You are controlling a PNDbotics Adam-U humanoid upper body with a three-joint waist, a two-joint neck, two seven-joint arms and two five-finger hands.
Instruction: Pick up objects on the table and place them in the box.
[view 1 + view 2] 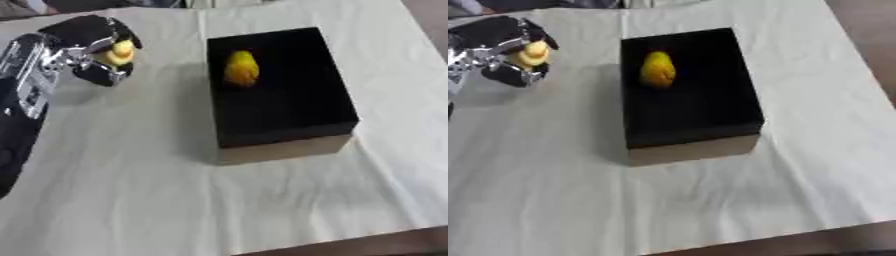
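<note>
Your left hand (92,47) grips what looks like a yellow duck (119,53); one yellow fruit (241,68) is boxed (284,135) already.

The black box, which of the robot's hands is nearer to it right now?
Left. The left hand, curled round a small yellow object, is left of the black box; the right hand is out of view.

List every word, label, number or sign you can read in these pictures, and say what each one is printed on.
None can be read. The black box, the yellow object in it, the white table cover and the left hand with its small yellow object show no legible text.
</note>
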